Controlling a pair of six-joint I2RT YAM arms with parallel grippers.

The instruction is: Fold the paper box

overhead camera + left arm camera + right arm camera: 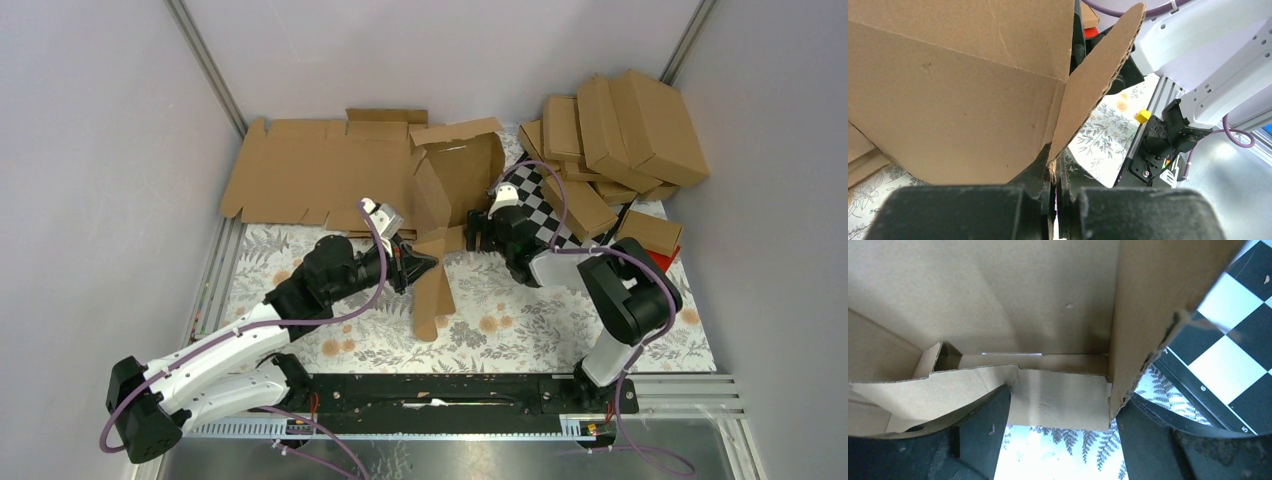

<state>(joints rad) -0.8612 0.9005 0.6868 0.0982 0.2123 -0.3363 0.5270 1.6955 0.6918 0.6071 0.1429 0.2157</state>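
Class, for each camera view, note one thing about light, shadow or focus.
Top external: even light, sharp throughout, shadows soft. Left wrist: the left gripper at the bottom edge is blurred, the paper box above it sharper. Right wrist: the box's inside is dim, the right gripper dark and soft, the checkered board bright.

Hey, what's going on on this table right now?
Two robot arms are folding a paper box mid-table. The left pincer is shut on one of its loose front flaps. The right pincer is open at the box's right side, with cardboard between its fingers. The box is half formed, flaps splayed.
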